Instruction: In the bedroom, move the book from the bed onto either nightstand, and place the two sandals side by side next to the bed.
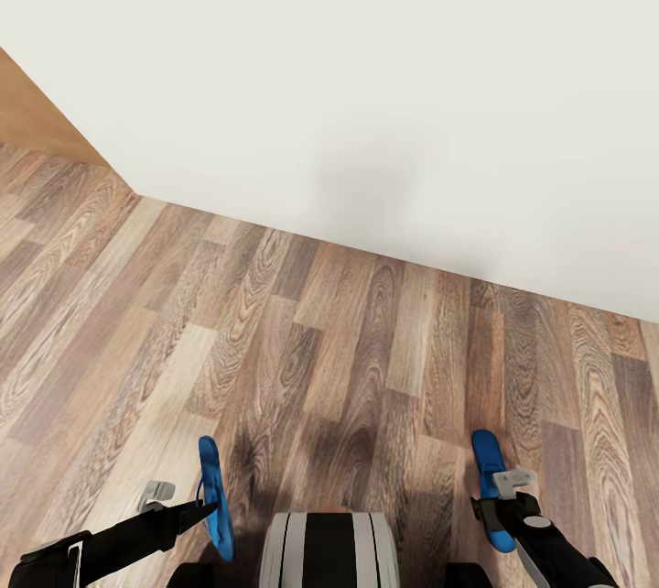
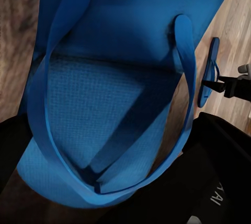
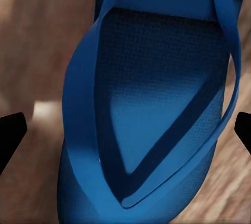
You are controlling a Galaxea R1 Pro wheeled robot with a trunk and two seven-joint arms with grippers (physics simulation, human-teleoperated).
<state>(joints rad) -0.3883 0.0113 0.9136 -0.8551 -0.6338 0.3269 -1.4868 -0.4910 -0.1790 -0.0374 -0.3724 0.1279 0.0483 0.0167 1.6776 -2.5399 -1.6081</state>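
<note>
Down at the near edge of the head view, each arm has one bright blue sandal at its tool above the wood-plank floor [image 1: 366,341]. The left tool [image 1: 206,507] is closed on the left sandal [image 1: 213,496], pinching it about midway along its length, so that the sandal stands on edge with its length running from near to far. The right tool [image 1: 499,501] is open around the right sandal [image 1: 487,469], which also stands on edge and points away toward the wall; its near end shows below the tool. The two sandals are well apart, one on each side of the robot's striped trunk [image 1: 328,551], which sits between them at the near edge. Beyond the floor, a plain white wall [image 1: 384,66] runs across the far side, slanting nearer on the right, and a light brown wooden surface [image 1: 32,116] shows at the far left where the wall ends. From the left wrist camera the left sandal [image 2: 104,103] appears close up, its thong straps arching over the textured footbed, and past it, small and farther off, the right sandal [image 2: 209,72] is seen at the open right tool [image 2: 215,84]. From the right wrist camera the right sandal [image 3: 157,109] spans the space between two dark fingertips [image 3: 10,132], with blurred floor beside it.
</note>
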